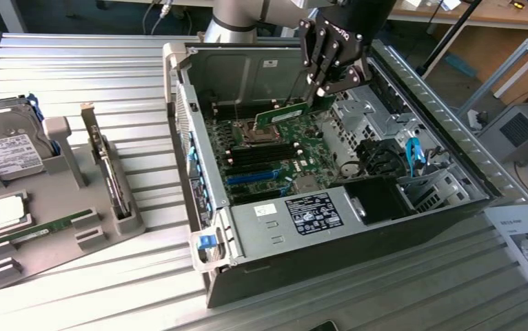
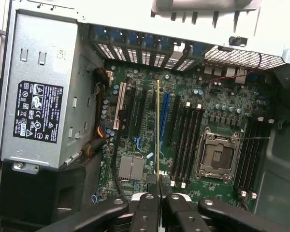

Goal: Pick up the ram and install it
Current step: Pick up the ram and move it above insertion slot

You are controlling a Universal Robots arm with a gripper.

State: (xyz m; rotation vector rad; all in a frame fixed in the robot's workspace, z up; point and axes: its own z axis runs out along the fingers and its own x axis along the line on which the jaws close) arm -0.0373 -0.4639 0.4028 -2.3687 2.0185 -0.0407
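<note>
A: Gripper?
B: Clamped on ram, hanging over board inside case.
A: Axis?
B: Abt parallel w/ black slots; slots lie beside it, toward socket.

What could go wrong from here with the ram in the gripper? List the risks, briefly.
1. The ram lines up beside the blue slot, not with the black memory slots; lowered here, it would likely hit the wrong place.
2. The gripper pinches it only near its middle, so it may tilt or slip.
3. The open CPU socket sits beside those memory slots; a dropped stick could damage it.
</note>
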